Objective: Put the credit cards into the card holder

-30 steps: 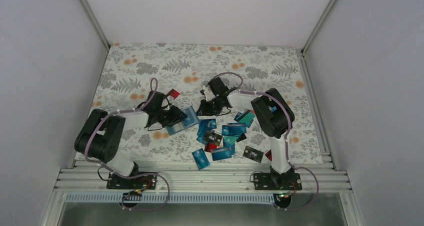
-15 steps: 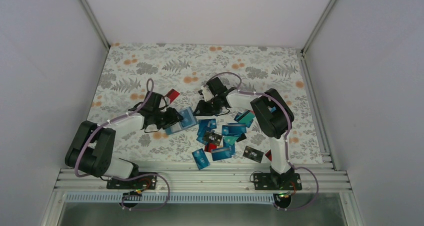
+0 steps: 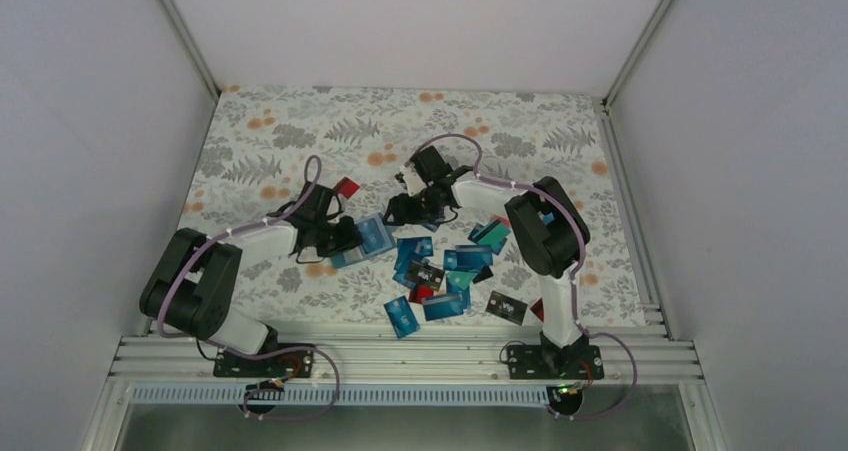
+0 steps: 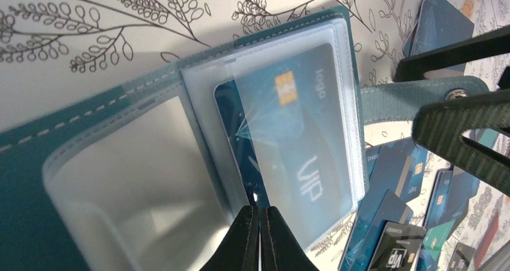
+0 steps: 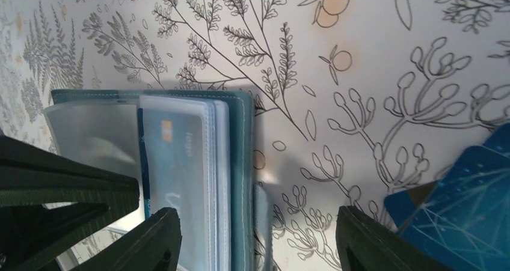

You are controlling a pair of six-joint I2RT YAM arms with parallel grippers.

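The card holder [image 3: 372, 236] lies open on the patterned mat, its clear sleeves up [image 4: 90, 163]. A blue credit card [image 4: 288, 139] marked VIP sits most of the way in one sleeve, a strip of it sticking out. My left gripper [image 4: 260, 210] is shut, its tips at that exposed strip; whether they pinch it I cannot tell. My right gripper [image 5: 258, 238] is open, its jaws straddling the holder's outer edge [image 5: 240, 133] and the snap strap [image 4: 457, 94], gripping nothing. More credit cards [image 3: 440, 271] lie loose to the holder's right.
A red card [image 3: 347, 186] lies alone behind the left gripper [image 3: 352, 237]. A black card [image 3: 505, 308] and a blue one [image 3: 400, 316] lie near the front rail. The two grippers are close together over the holder, the right gripper [image 3: 405, 211] just behind it.
My left gripper has shut at the card's edge. My right gripper has opened and drawn back slightly from the holder. The left arm's elbow has swung outward and toward the front.
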